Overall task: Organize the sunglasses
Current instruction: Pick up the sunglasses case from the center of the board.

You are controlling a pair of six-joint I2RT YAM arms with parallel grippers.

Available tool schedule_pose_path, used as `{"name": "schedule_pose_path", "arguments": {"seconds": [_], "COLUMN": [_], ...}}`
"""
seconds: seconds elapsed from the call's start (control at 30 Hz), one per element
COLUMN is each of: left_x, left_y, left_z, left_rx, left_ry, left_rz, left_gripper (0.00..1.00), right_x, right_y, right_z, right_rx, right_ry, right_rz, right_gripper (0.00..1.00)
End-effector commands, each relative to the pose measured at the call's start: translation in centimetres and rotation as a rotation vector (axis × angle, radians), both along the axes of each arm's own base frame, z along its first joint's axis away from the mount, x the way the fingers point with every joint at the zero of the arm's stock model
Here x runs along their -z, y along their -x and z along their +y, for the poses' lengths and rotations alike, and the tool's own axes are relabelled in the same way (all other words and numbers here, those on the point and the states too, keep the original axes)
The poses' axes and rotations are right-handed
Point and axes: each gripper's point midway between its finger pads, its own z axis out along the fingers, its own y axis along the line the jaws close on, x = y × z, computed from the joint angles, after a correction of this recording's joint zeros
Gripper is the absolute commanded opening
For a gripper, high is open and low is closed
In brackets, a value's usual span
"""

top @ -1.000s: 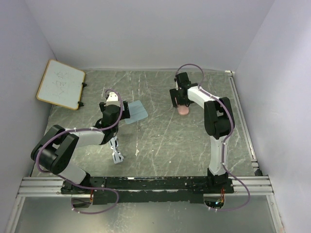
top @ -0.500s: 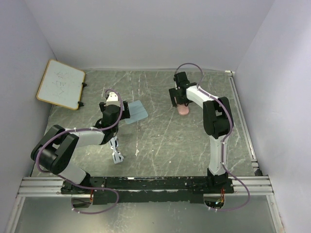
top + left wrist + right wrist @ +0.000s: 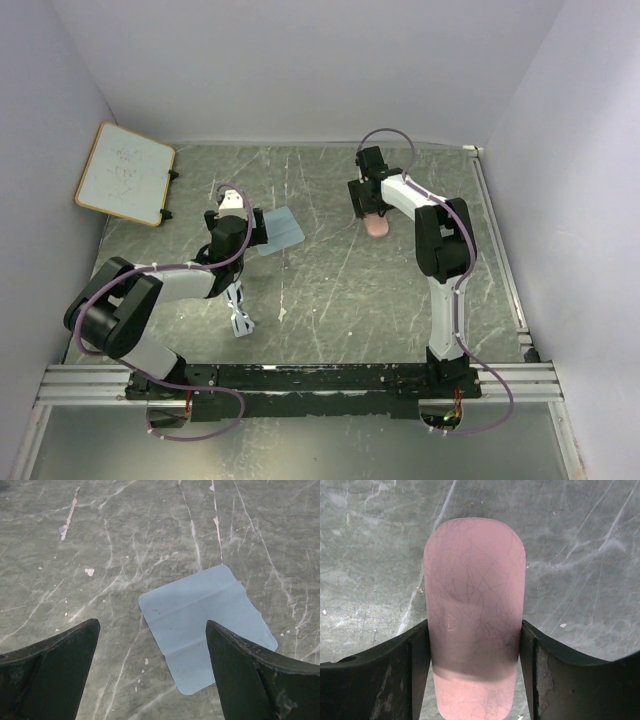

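The sunglasses, a small white-framed pair, lie on the table beside my left forearm; neither wrist view shows them. My left gripper is open and empty, and its tips straddle the near edge of the light blue cloth. The left wrist view shows the cloth flat on the table between my open left gripper. My right gripper is shut on the tan-pink case at the back right. In the right wrist view my right gripper presses both sides of the case.
A small whiteboard leans at the back left corner. Lilac walls enclose the marbled table on three sides. A metal rail runs along the near edge by the arm bases.
My right arm has shifted slightly left with the case in its grip. The left arm, cloth and sunglasses have not moved.
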Motion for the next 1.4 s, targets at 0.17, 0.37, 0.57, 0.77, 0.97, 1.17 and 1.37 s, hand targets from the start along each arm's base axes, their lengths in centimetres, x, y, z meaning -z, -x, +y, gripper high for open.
{"name": "schedule_pose_path", "arguments": {"seconds": [0.17,0.37,0.57,0.77,0.97,1.17,1.37], "left_x": [-0.8,-0.8,-0.8,-0.8,-0.9,-1.0,-0.9], "left_y": [-0.9,-0.9,-0.9,-0.9,-0.9,-0.8,-0.8], "left_z": [-0.5,-0.4,-0.4,-0.3,-0.3,-0.3,-0.3], "left_rx": [0.009,0.008,0.006,0.004,0.004,0.001,0.003], "left_ry": [0.024,0.022,0.025,0.023,0.024,0.024,0.027], "left_rz": [-0.018,-0.017,-0.017,-0.018,-0.018,-0.021,-0.019], "left_gripper": [0.99,0.99,0.99,0.99,0.99,0.99,0.99], "right_x": [0.6,0.3,0.2,0.8,0.9,1.5,1.2], "right_y": [0.8,0.9,1.0,1.5,1.5,1.8,1.6], "right_z": [0.2,0.9,1.2,1.2,1.4,1.4,1.5], "right_rx": [-0.018,-0.036,-0.041,-0.049,-0.056,-0.059,-0.056], "right_ry": [0.005,-0.014,-0.019,-0.018,-0.027,-0.026,-0.026], "right_rz": [0.036,0.058,0.063,0.084,0.088,0.108,0.101], "right_gripper": [0.62,0.66,0.65,0.67,0.68,0.67,0.58]}}
